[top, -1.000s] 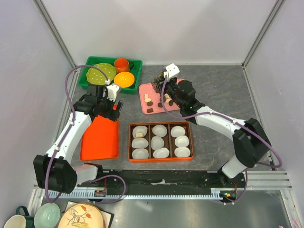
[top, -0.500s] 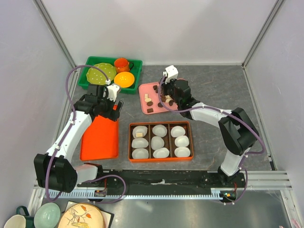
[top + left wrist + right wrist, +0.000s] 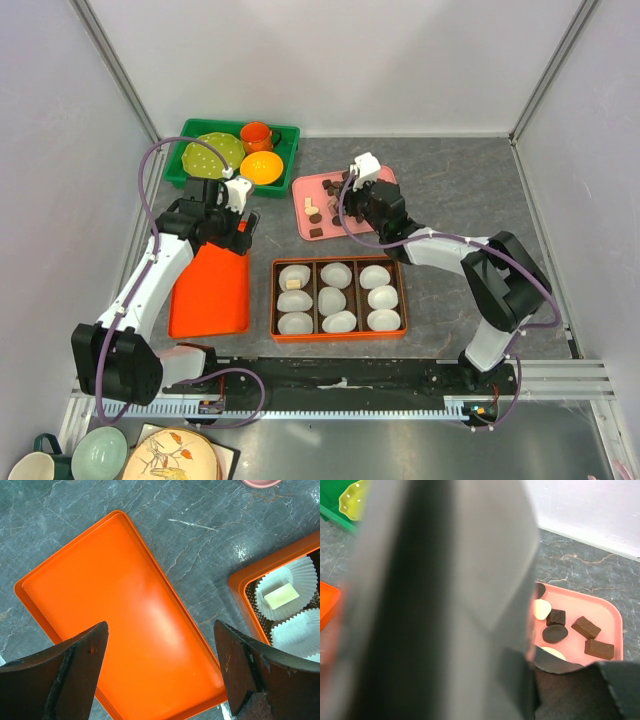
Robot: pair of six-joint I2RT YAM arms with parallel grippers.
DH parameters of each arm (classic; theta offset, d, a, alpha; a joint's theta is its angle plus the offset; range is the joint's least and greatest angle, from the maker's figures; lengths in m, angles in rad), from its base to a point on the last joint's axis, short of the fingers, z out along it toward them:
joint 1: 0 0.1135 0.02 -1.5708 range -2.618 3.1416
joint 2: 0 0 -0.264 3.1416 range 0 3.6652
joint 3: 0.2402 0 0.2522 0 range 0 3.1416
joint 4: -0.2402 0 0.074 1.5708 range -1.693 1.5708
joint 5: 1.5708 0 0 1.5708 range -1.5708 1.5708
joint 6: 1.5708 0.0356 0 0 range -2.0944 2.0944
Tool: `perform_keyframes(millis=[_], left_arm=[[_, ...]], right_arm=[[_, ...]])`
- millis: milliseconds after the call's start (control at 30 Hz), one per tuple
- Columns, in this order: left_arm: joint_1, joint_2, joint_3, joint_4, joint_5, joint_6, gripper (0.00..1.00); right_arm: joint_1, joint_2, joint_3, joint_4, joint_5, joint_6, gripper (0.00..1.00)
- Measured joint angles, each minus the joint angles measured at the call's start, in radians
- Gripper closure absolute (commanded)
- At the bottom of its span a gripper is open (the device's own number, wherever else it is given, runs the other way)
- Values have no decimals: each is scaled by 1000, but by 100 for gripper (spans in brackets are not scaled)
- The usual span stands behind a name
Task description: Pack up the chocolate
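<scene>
The chocolate [image 3: 313, 211], small dark brown, reddish-brown and cream pieces, lies on a pink tray [image 3: 305, 188] behind the middle. The right wrist view shows several pieces [image 3: 555, 633] on that tray [image 3: 612, 614]. My right gripper [image 3: 352, 205] hangs over the tray; a blurred grey mass fills most of its wrist view and hides one of its jaws. An orange box [image 3: 338, 264] holds white paper cups [image 3: 375, 276]; one cup holds a cream piece [image 3: 281, 595]. My left gripper [image 3: 160, 680] is open and empty above a flat orange tray [image 3: 120, 625].
A green bin [image 3: 190, 132] with a green plate, an orange bowl and an orange cup stands at the back left. The flat orange tray [image 3: 210, 290] lies left of the box. Bowls and a plate sit outside the cell at the bottom left.
My right wrist has shifted a little right and nearer over the pink tray, and its elbow has folded back towards its base. The left arm has not moved.
</scene>
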Motion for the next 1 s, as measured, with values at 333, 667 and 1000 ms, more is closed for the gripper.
perform_keyframes(millis=[333,667,1000], left_arm=[[0,0,0,0,0,0,7],[0,0,0,0,0,0,7],[0,-3,0,0,0,0,7]], right_arm=[[0,-38,-45,0,-16,13,49],[3,-116,-93,0,-24,16,49],[8,-113,-100,-2,-34,17,50]])
